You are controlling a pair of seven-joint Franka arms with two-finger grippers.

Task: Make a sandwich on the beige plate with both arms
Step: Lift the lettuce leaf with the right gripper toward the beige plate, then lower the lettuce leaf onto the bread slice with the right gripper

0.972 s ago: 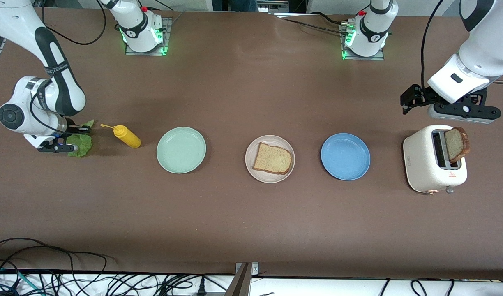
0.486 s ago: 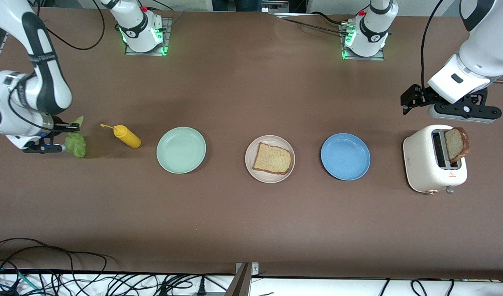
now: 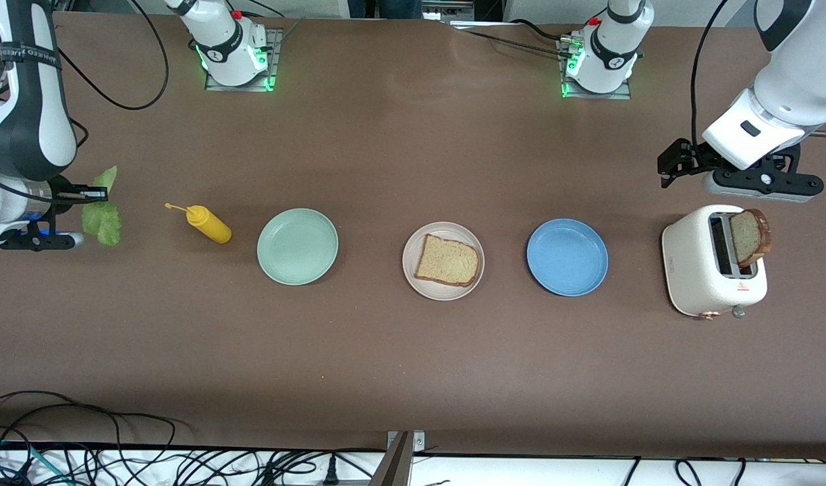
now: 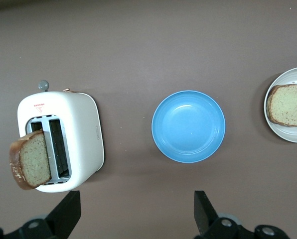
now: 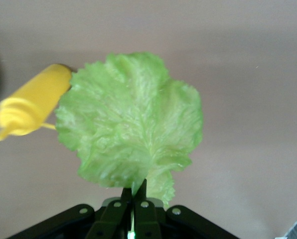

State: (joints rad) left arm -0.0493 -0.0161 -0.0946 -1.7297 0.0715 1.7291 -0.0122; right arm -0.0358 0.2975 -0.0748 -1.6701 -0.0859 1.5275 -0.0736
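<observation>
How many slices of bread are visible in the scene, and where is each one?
2. One bread slice lies on the beige plate in the middle of the table; the other slice stands in the toaster at the left arm's end. None appears hidden.

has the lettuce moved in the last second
Yes. The lettuce, pinched in the shut right gripper, has risen off the table and drawn away from the mustard bottle, which stayed put, toward the right arm's end.
</observation>
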